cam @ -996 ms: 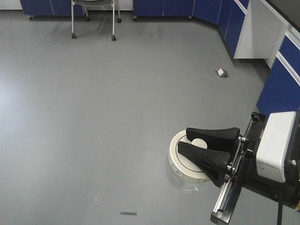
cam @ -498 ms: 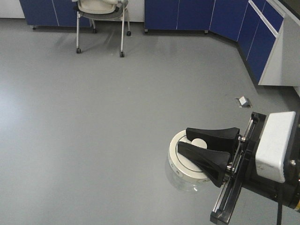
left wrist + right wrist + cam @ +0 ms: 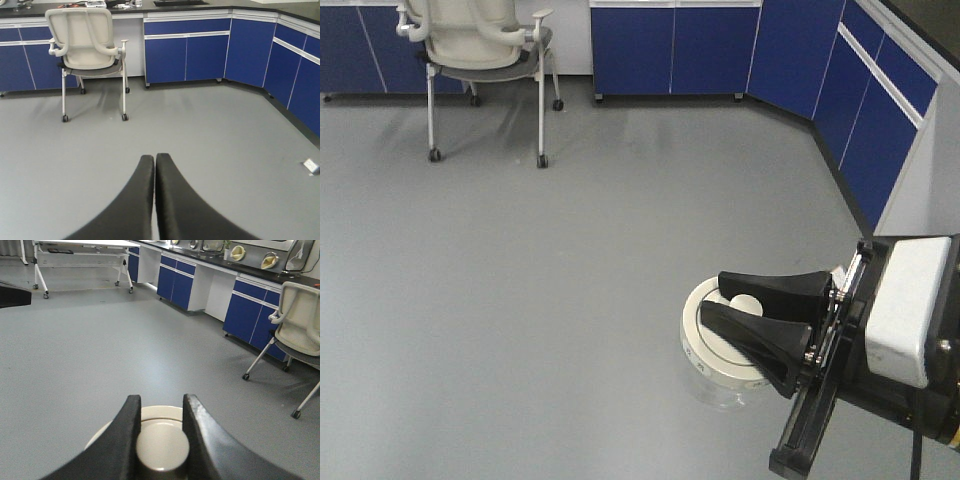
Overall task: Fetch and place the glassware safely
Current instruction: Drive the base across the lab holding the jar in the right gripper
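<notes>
The glassware [image 3: 704, 338] is a small clear jar with a round off-white lid, hanging above the grey floor at the lower right of the front view. My right gripper [image 3: 712, 297] reaches in from the right, its black fingers shut on the lid's central knob. From the right wrist the knob [image 3: 162, 447] fills the gap between the two fingers [image 3: 131, 420], with the lid's rim beyond it, and the right gripper [image 3: 161, 400] holds it. My left gripper [image 3: 154, 157] is shut, its fingers pressed together with nothing between them, pointing over bare floor.
A wheeled white chair [image 3: 480, 45] stands at the back left before blue cabinets [image 3: 670, 50]. More blue cabinets [image 3: 880, 120] run down the right side. A small floor socket box [image 3: 311, 166] lies at the right. A white wheeled table [image 3: 80, 245] stands far off.
The whole room has shifted in the front view: chair and back cabinets slid down and left, and the floor socket box passed behind my right arm. The jar stays held in the same pose.
</notes>
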You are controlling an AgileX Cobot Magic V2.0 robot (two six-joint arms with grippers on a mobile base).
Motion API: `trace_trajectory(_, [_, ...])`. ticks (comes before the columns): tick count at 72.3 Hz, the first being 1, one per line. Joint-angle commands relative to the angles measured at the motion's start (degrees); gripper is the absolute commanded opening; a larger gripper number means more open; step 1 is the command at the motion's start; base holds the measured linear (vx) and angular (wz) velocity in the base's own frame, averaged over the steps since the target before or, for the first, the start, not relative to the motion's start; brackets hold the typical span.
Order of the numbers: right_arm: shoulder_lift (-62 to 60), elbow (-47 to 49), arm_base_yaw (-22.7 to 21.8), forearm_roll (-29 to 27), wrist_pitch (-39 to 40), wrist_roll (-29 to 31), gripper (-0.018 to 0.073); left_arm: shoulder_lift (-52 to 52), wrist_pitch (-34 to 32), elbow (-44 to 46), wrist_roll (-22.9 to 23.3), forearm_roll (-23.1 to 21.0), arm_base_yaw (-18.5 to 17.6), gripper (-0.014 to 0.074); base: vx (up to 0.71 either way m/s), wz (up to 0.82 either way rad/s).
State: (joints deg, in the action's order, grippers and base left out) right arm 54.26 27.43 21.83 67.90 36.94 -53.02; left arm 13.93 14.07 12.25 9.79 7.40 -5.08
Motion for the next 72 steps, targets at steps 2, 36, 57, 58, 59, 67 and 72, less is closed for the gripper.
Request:
trace_trajectory(2, [-0.69, 1.84, -0.33, -2.94, 2.76, -0.01, -0.0004, 0.67, -3.94, 1.44, 0.38, -0.37, -0.45, -0.0007, 0.68, -0.07])
trace_trajectory(36, [-0.69, 1.84, -0.33, -2.94, 2.76, -0.01, -0.0004, 0.67, -3.94, 1.44, 0.38, -0.37, -0.45, -0.0007, 0.67, 0.08])
trace_trajectory(57, [-0.69, 1.84, -0.33, -2.94, 2.76, -0.01, -0.0004, 0.67, -3.94, 1.44, 0.38, -0.37, -0.45, -0.0007, 0.61, 0.0])
trace_trajectory(58, [-0.69, 1.84, -0.33, -2.94, 2.76, -0.01, -0.0004, 0.67, -3.94, 1.44, 0.38, -0.37, -0.45, -0.0007, 0.58, -0.08])
trace_trajectory(59, [-0.69, 1.84, -0.33, -2.94, 2.76, -0.01, -0.0004, 0.67, -3.94, 1.44, 0.38, -0.37, -0.45, -0.0007, 0.58, -0.08])
trace_trajectory(67, [-0.69, 1.84, -0.33, -2.94, 2.69, -0.01, -0.0004, 0.67, -3.94, 1.44, 0.38, -0.37, -0.45, -0.0007, 0.56, -0.08])
trace_trajectory(72, [-0.69, 1.84, -0.33, -2.94, 2.57, -0.01, -0.0004, 0.67, -3.94, 1.44, 0.38, -0.37, -0.45, -0.0007, 0.55, -0.05])
